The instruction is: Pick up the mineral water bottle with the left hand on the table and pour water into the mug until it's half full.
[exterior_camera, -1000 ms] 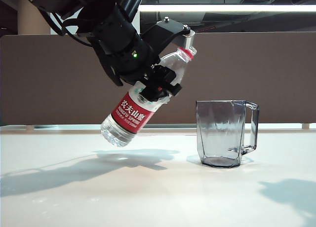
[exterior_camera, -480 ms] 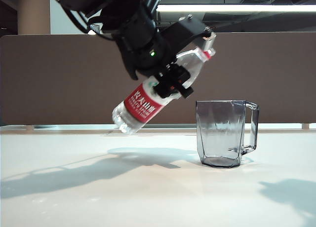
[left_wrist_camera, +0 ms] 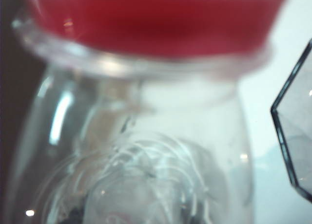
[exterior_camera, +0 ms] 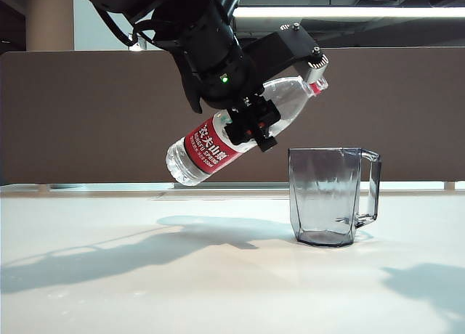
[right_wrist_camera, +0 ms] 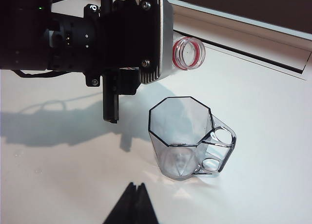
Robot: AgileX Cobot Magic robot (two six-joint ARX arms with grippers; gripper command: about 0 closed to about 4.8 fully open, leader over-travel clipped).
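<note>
While the left gripper (exterior_camera: 247, 127) clamps the tilted mineral water bottle (exterior_camera: 240, 134) above the mug (exterior_camera: 327, 196), pouring remains; the right gripper (right_wrist_camera: 131, 204), near the mug, is pressed together.

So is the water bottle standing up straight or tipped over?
Tipped. The left gripper holds the mineral water bottle slanted in the air, its open mouth higher than its base and near the mug.
</note>
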